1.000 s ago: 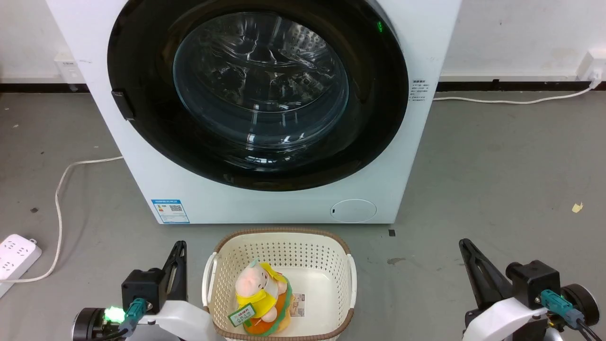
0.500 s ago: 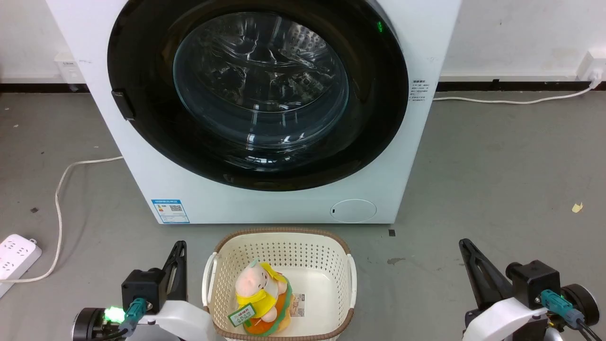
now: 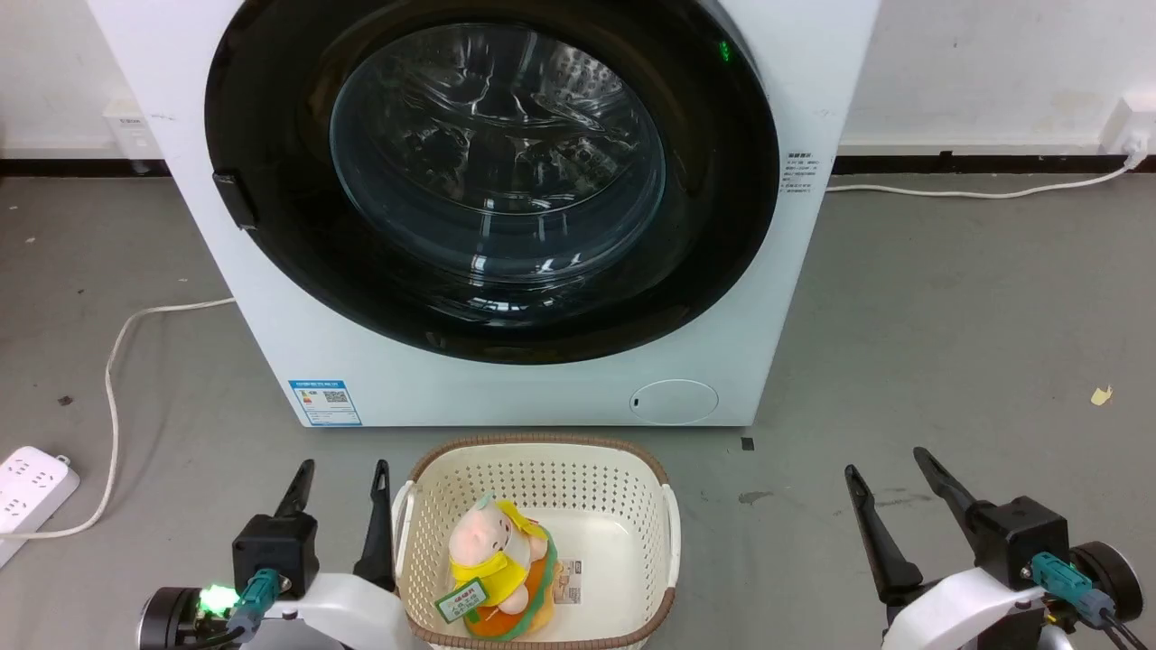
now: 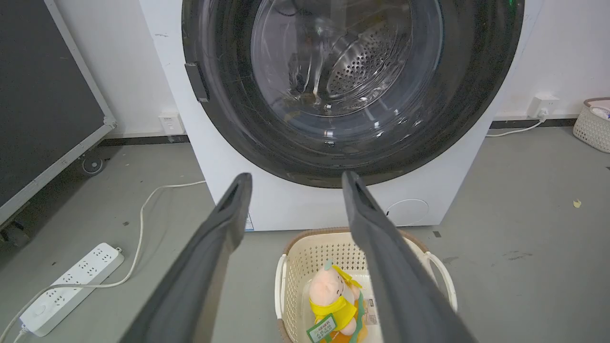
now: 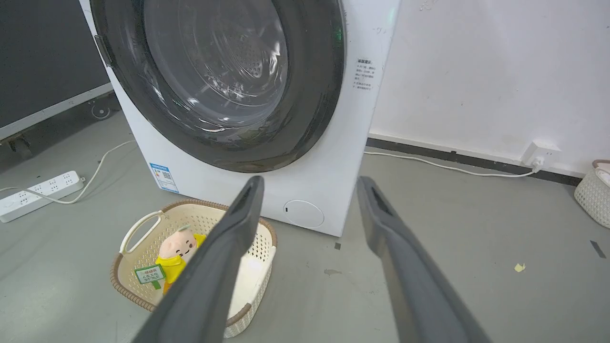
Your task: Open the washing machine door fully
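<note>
The washing machine door (image 3: 492, 181) sits shut, flush against the front of the white washing machine (image 3: 506, 393), its glossy black ring framing the bulging glass bowl with the steel drum showing through. The small black handle (image 3: 235, 200) rides on the door's rim at the machine's left edge, and nothing is touching it. Low on the machine's front, towards its right corner, is the small round white flap (image 3: 674, 402), closed; towards the left corner sits a blue label (image 3: 324, 402).

On the floor just in front of the machine stands a cream laundry basket (image 3: 533, 441) with a brown rim, and a pink plush toy (image 3: 499, 569) in yellow lies inside it. The left pincer (image 3: 344, 468) hovers well short of the machine, beside the basket's left side, fingers spread wide and holding nothing. The right pincer (image 3: 883, 460) hangs off past the machine's right corner, also well short of it, fingers likewise apart and empty. A white power strip (image 3: 32, 487) lies on the floor (image 3: 948, 343) well to the left of the machine.
</note>
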Tool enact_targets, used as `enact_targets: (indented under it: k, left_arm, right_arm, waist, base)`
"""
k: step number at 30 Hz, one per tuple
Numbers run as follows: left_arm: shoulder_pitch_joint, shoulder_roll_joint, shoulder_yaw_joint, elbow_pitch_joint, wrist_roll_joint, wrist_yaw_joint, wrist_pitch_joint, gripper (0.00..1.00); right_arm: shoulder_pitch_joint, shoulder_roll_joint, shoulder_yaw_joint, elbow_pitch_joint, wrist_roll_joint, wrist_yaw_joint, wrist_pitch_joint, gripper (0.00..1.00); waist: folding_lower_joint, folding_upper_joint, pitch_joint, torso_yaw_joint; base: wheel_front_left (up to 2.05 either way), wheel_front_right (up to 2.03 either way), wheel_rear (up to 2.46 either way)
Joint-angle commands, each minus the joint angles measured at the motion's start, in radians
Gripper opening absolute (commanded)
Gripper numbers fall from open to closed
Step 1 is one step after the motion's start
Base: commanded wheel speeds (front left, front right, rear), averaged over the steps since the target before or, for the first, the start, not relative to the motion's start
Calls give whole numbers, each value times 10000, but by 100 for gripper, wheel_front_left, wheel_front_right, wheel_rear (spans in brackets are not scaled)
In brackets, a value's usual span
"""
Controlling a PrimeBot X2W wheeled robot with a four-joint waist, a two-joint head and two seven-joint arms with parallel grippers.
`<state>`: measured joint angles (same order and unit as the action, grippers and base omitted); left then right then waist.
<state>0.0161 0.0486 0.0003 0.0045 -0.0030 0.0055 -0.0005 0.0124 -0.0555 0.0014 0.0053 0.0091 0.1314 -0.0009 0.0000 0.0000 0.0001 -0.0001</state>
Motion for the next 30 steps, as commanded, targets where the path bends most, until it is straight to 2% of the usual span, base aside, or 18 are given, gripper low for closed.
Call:
enact_targets:
  k: [1, 17, 30]
  left_arm:
    - [-10, 0, -32, 6, -6, -5, -64, 100]
    - [-145, 12, -237, -31, -21, -33, -398, 100]
    - [-537, 41, -403, -177, -15, -70, -669, 100]
  right_arm:
    - [6, 1, -18, 4, 65, 0, -61, 100]
    - [-210, 8, -76, 43, 550, -1, -394, 100]
    - [-1327, -268, -179, 29, 1334, -2, -263, 100]
  waist:
    - [0, 0, 2, -2]
    - [0, 0, 237, -5]
    - [0, 0, 942, 79]
  base:
    - [0, 0, 0]
    - [0, 0, 0]
    - [0, 0, 0]
